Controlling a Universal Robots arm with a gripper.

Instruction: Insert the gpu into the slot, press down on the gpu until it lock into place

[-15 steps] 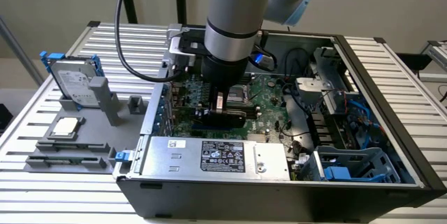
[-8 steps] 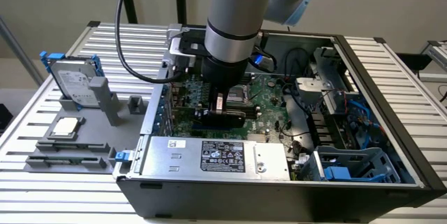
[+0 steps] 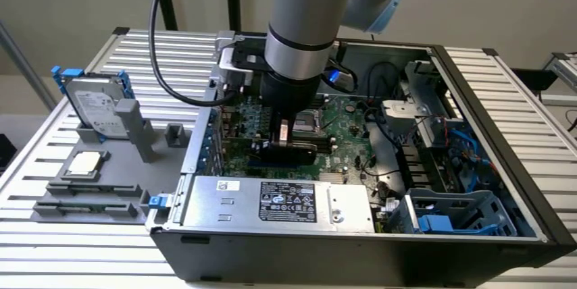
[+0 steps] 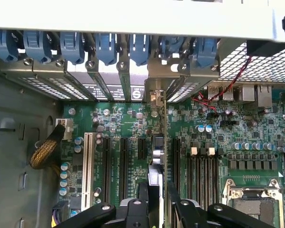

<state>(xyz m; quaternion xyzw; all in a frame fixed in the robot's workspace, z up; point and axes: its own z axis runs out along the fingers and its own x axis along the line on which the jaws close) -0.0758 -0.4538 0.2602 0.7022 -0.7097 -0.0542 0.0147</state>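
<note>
Gpu — held edge-on and upright between the gripper fingers, clamped narrow on the card. Its long axis runs from the gripper toward the case's rear bracket row, bracket end leading, low over the motherboard. Power supply label — text unreadable.

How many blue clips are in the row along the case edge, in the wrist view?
7 blue clips, side by side in one row along the case edge, beside the slot covers; others may be hidden.

Robotics lab: slatted alu bench, open PC case, robot arm.
</note>
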